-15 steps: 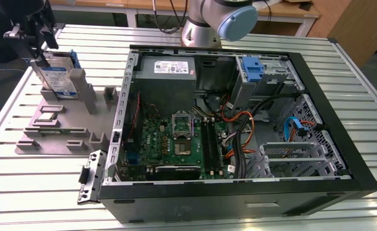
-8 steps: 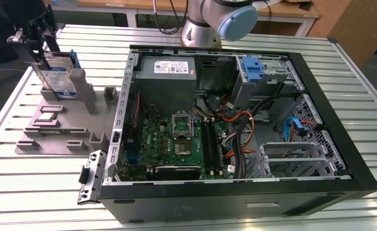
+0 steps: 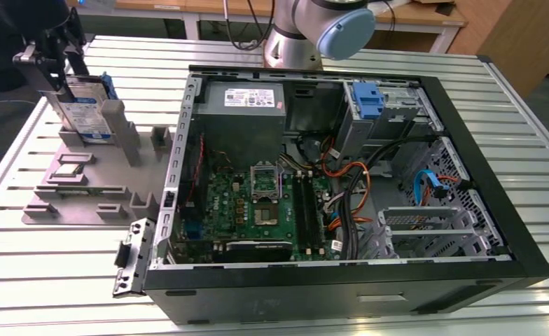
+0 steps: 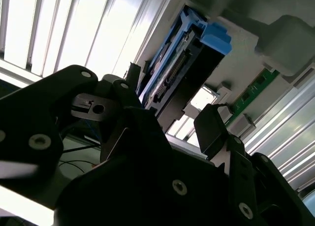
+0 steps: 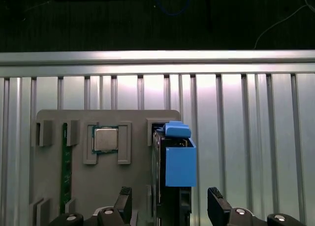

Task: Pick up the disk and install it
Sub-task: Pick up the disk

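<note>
A big black computer box (image 3: 349, 281) lies open on a silver table made of long metal strips (image 3: 50, 273). Inside it sits a flat green board (image 3: 255, 206) with many small parts. Behind the board is a grey metal box with a white sticker (image 3: 241, 98). Close by is a blue plastic piece (image 3: 368, 101). Orange wires (image 3: 357, 170) and a blue wire (image 3: 422, 183) curl beside the board. On the exterior view's left, a grey plastic tray (image 3: 106, 175) lies on the table. A small shiny square chip (image 5: 105, 139) sits in one slot, and a thin green stick (image 5: 65, 167) in another.
</note>
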